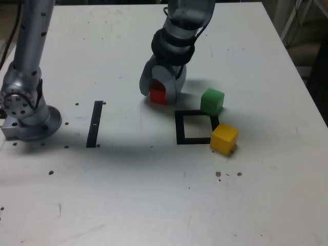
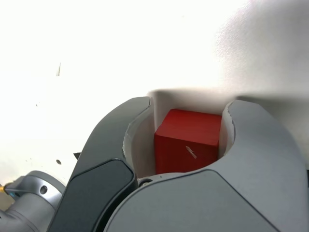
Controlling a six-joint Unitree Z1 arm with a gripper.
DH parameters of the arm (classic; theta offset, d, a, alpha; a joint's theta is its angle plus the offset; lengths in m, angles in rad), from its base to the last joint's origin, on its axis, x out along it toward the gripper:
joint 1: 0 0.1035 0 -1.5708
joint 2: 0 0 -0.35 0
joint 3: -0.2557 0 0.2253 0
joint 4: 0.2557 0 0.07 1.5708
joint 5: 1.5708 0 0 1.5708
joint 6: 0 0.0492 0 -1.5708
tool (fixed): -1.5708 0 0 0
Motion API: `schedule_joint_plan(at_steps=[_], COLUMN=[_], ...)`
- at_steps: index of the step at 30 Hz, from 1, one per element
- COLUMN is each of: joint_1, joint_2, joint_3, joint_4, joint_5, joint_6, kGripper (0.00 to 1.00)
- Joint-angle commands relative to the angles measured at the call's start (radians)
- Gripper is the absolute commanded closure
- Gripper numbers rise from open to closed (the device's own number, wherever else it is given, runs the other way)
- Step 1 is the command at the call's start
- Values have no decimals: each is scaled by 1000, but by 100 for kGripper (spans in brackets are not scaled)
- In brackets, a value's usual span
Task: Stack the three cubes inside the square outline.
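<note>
The red cube [image 1: 158,96] sits on the white table just beyond the far left corner of the square outline [image 1: 179,128], as the exterior view shows it. My gripper [image 1: 161,89] reaches down over it, its two grey jaws hugging the cube's sides. In the wrist view the red cube [image 2: 188,140] fills the space between the jaws of the gripper [image 2: 188,104], which is shut on it. The green cube [image 1: 212,100] stands at the outline's far right corner. The yellow cube [image 1: 224,139] rests at its near right corner. The outline's white centre is bare.
A straight black tape strip [image 1: 95,124] lies toward the exterior view's left. The arm's grey base [image 1: 25,113] stands at the table's left edge. Small dark specks dot the table surface [image 1: 154,195].
</note>
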Motion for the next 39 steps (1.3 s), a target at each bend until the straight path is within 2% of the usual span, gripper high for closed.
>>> schedule_joint_plan(at_steps=[1,6,9,18,22,29,39], joint_1=[-3,-31,-62,-166,-203,-230,-232], joint_2=[-12,-53,-76,-113,-109,-77,-1], joint_3=[9,10,5,-14,-38,-94,-180], joint_4=[2,28,48,69,71,77,107], joint_5=[-2,-9,-25,-140,-168,-181,-164], joint_6=[-13,-81,-137,-292,-343,-395,-418], kGripper=[63,63,63,63,63,63,63])
